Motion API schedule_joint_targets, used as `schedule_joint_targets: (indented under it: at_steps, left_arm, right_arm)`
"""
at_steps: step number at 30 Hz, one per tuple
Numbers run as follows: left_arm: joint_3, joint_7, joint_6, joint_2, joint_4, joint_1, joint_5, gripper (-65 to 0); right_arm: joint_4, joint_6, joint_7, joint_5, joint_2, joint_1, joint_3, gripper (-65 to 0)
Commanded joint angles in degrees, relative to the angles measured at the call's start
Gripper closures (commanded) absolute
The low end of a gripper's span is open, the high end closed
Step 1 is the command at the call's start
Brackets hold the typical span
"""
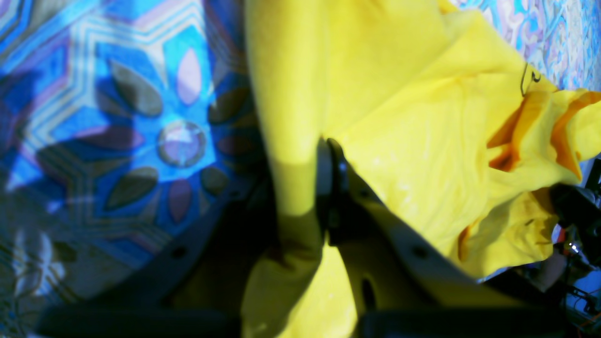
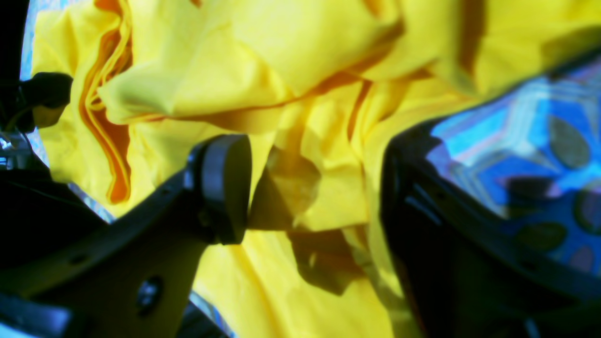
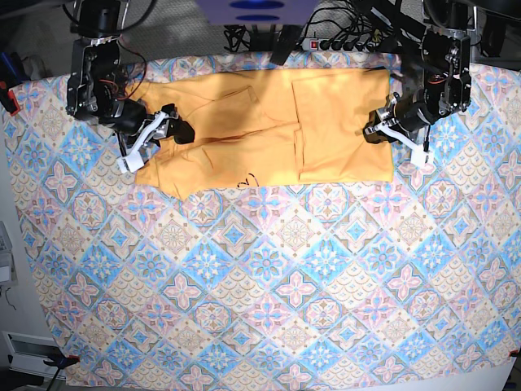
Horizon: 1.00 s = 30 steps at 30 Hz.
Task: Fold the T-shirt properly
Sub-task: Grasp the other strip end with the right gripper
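Because the T-shirt (image 3: 269, 134) is thin, soft cotton-like fabric, it will likely handle as a light, limp thing that sags, bunches and drags behind any pull rather than keeping its shape. It lies at the far end of the patterned tablecloth (image 3: 260, 293), spread crosswise between the two arms, partly folded: the half nearer the left arm looks flat and squared, while the half nearer the right arm is rumpled, with a ridge of creases and a scrap of black script (image 3: 248, 180) showing at the near edge.

The left gripper (image 1: 324, 188) is closed on a band of yellow cloth; in its wrist view the pads meet with the fabric pinched between them, at the shirt's edge on that side. The right gripper (image 2: 310, 188) stands wide, its round pad (image 2: 225, 188) and the opposite dark finger (image 2: 422, 211) set either side of a heap of folds, with fabric lying in the gap but not yet pinched. Whether the pads touch the cloth cannot be told.

A sound hold would probably be at a hem or a doubled edge, where layers are thicker and less apt to slip out of smooth pads. On the rumpled side, the stacked orange-shadowed folds (image 2: 108, 141) suggest several layers; a grip there risks catching only the top one, so the fold would come up uneven. Slow, level moves with both ends would suit it best.
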Motion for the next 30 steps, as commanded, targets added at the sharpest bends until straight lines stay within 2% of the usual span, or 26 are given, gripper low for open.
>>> schedule_joint_targets:
  at_steps: [1, 7, 9, 13, 20, 30]
  left_arm:
    - [-0.22, -0.41, -0.33, -0.54, 0.70, -0.26, -0.60, 0.0]
    - [-0.22, -0.41, -0.33, -0.45, 0.70, -0.26, -0.60, 0.0]
    - [-0.22, -0.50, -0.33, -0.45, 0.70, -0.26, -0.60, 0.0]
    - [-0.22, -0.76, -0.33, -0.27, 0.70, -0.26, -0.60, 0.0]
    - [0.13, -0.76, -0.33, 2.45, 0.70, -1.66, -0.51, 0.0]
    - [5.41, -3.22, -0.33, 4.56, 0.44, -7.99, -0.51, 0.0]
  right_arm:
    - [0.43, 0.34, 0.17, 0.57, 0.55, 0.39, 0.08, -31.6]
    - [-1.60, 0.34, 0.17, 0.57, 0.55, 0.39, 0.44, -8.8]
    - [-2.56, 0.34, 0.17, 0.66, 0.55, 0.48, 0.52, -4.5]
    - [-0.37, 0.34, 0.17, 0.84, 0.64, 0.83, 0.61, -4.2]
    - [1.39, 0.34, -0.35, 0.93, 0.82, 6.90, 0.61, -4.2]
    - [1.22, 0.34, -0.44, 0.57, 1.43, 12.61, 3.51, -4.2]
